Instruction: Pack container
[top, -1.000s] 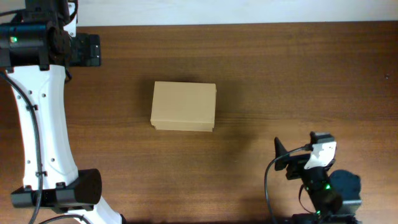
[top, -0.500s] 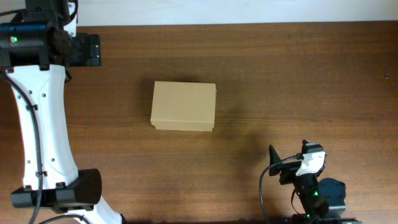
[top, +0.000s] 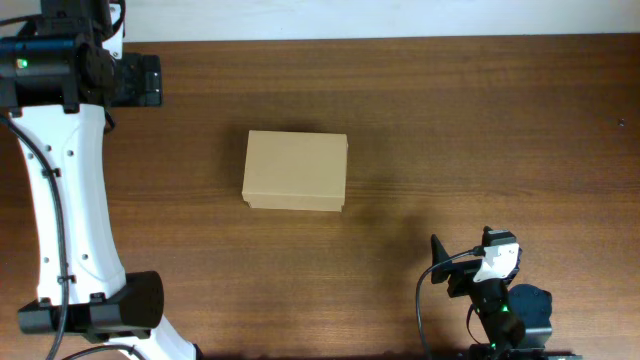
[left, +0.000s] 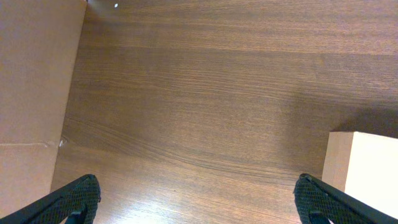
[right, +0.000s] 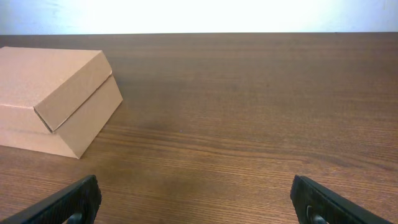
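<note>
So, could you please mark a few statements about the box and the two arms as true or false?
1. The container is closed. True.
2. The right jaws grip the container. False: they stand open, away from it, holding nothing.
3. The left jaws stand open. True.
4. The container stands on end. False: it lies flat on the table, broad face up.

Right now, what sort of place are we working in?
Probably a robotics lab or test bench: a wood-grain table, the white left arm reaching over it, and a single closed cardboard box set out on top.
</note>
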